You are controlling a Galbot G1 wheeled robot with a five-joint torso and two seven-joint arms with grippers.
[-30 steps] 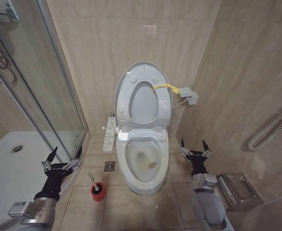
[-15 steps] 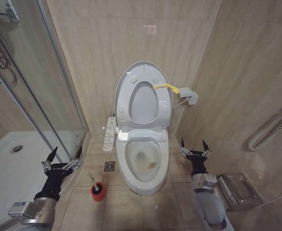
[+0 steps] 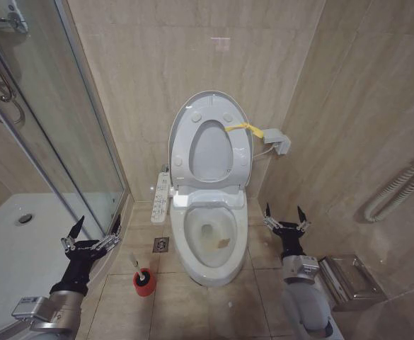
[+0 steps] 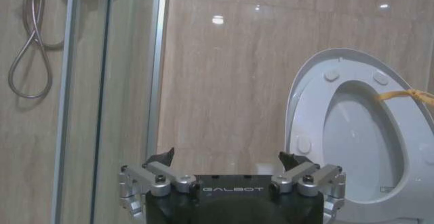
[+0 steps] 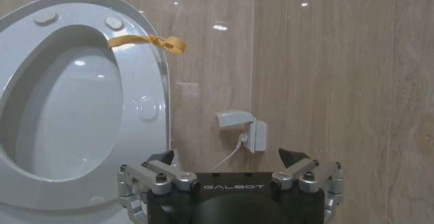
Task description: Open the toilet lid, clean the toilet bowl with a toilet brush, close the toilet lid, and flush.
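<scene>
The bowl (image 3: 211,244) stands on the floor against the back wall, uncovered, with a yellowish stain inside; the lid (image 3: 210,145) and seat ring (image 3: 185,149) are both raised upright against the wall, a yellow tag (image 3: 243,128) across the ring; the left gripper (image 3: 92,232) hovers wide beside the shower door (image 3: 65,127), empty; the right gripper (image 3: 286,214) hovers wide on the bowl's other side, empty; the brush (image 3: 139,269) stands in its red holder (image 3: 144,283) on the floor, between the left gripper and the bowl.
</scene>
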